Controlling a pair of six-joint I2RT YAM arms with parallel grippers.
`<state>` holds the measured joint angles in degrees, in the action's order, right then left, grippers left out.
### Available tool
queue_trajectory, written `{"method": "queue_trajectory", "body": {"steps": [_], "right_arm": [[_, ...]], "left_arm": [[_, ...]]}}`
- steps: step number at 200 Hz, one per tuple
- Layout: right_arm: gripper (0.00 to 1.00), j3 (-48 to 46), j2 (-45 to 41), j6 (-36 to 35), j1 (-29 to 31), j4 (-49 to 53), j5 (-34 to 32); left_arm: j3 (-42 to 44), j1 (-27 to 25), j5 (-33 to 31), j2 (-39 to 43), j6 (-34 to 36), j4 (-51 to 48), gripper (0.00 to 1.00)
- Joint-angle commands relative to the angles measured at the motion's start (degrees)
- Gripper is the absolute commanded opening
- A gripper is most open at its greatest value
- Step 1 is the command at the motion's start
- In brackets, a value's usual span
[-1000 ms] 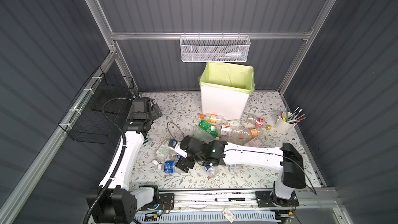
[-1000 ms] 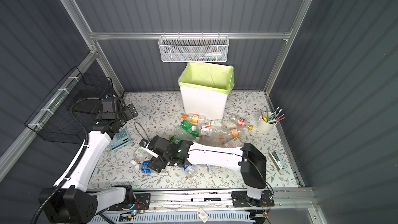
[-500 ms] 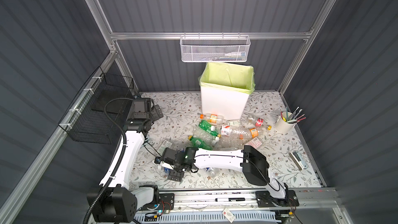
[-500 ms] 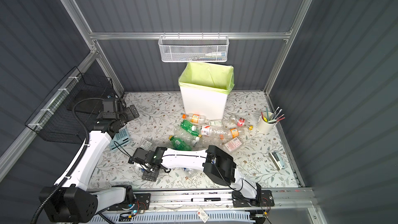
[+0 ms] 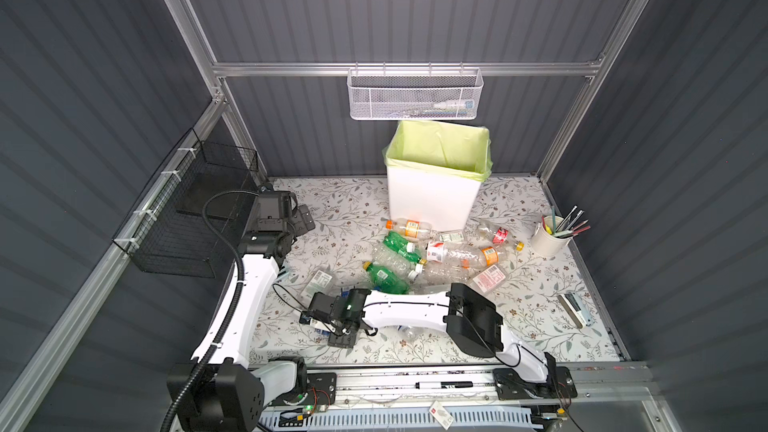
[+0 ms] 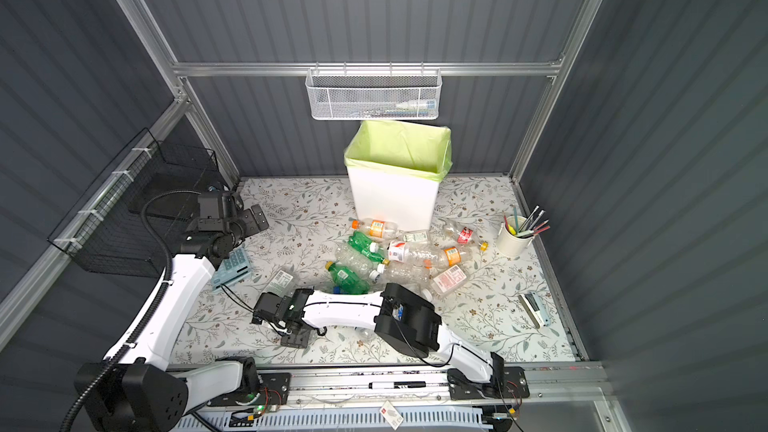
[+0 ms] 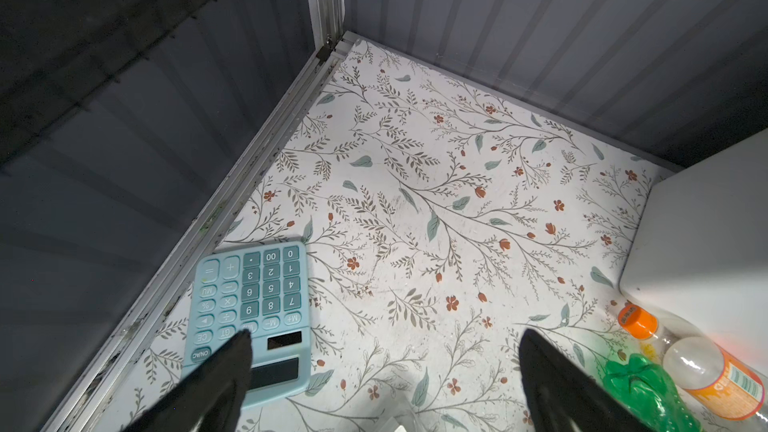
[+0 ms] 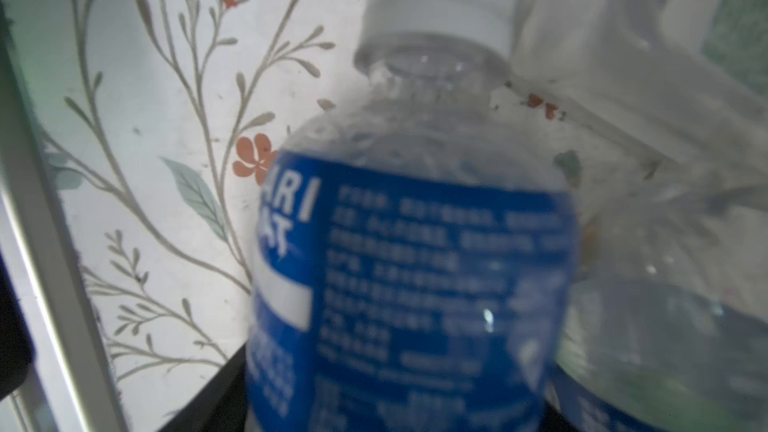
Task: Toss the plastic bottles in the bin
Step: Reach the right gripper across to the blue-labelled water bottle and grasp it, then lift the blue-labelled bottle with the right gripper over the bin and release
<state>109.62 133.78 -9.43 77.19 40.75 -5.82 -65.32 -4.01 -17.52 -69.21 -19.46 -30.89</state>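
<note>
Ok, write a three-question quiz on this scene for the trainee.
1. True or false: the bin lies on its side.
2. In the right wrist view, the label on the nearest bottle is: A red, B blue, C orange.
3. Do the left jaws stand open or shut?
Key: 1 false, it stands upright; 2 B; 3 open.

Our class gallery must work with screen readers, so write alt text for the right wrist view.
A clear bottle with a blue label and a white cap fills most of the frame, close up and blurred, over the floral table. A second bottle, also clear, shows right beside it.
</note>
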Motion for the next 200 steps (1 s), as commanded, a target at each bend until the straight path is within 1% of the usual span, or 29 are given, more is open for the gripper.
{"method": "queue_trajectory", "body": {"steps": [1, 13, 22, 60, 82, 113, 116, 123, 143, 161, 180, 200], "right_arm": [[0.59, 0.06, -1.84, 0.59, -0.26, -0.58, -0.21], [0.55, -1.44, -3.7, 1.54, -0.28, -2.05, 0.38], [0.54, -3.16, -5.77, 2.26, -0.32, -3.79, 0.65], [0.5, -14.89, -18.35, 5.56, -0.55, -11.13, -0.41], [0.5, -23.78, -28.13, 6.74, -1.11, -15.75, -4.08], [0.49, -34.23, -43.12, 7.33, -2.4, -21.33, -11.44], [0.49, -35.05, -44.62, 7.28, -4.11, -21.86, -12.65], [0.48, -36.86, -48.35, 6.95, -5.15, -22.93, -14.98], [0.45, -40.92, -59.32, 4.23, -8.62, -26.64, -20.96], [0.47, -42.68, -68.31, -1.38, -12.42, -31.35, -24.89], [0.47, -41.59, -75.76, -7.5, -17.42, -35.15, -24.69], [0.47, -38.92, -78.68, -13.45, -23.29, -38.75, -22.22]], "left_arm": [[0.37, 0.32, 1.27, 1.57, 1.01, -1.19, 1.0], [0.41, 0.32, 1.5, 1.86, 1.01, -1.2, 1.0], [0.38, 0.32, 1.84, 2.03, 1.01, -1.15, 1.0], [0.39, 0.32, 2.71, 3.22, 1.44, -0.73, 1.0], [0.32, 0.32, 2.93, 4.08, 1.89, -0.01, 1.0], [0.49, 0.32, 3.2, 4.78, 2.18, 1.04, 1.0], [0.47, 0.32, 3.39, 4.81, 2.22, 1.17, 1.0], [0.6, 0.32, 3.69, 5.03, 2.23, 1.48, 1.0], [1.4, 0.32, 4.94, 5.52, 2.49, 2.87, 1.0], [2.77, 0.32, 6.6, 6.61, 2.65, 5.03, 1.0], [4.64, 0.32, 8.3, 7.54, 2.25, 7.02, 1.0], [5.94, 0.32, 8.81, 7.77, 1.67, 7.38, 1.0]]}}
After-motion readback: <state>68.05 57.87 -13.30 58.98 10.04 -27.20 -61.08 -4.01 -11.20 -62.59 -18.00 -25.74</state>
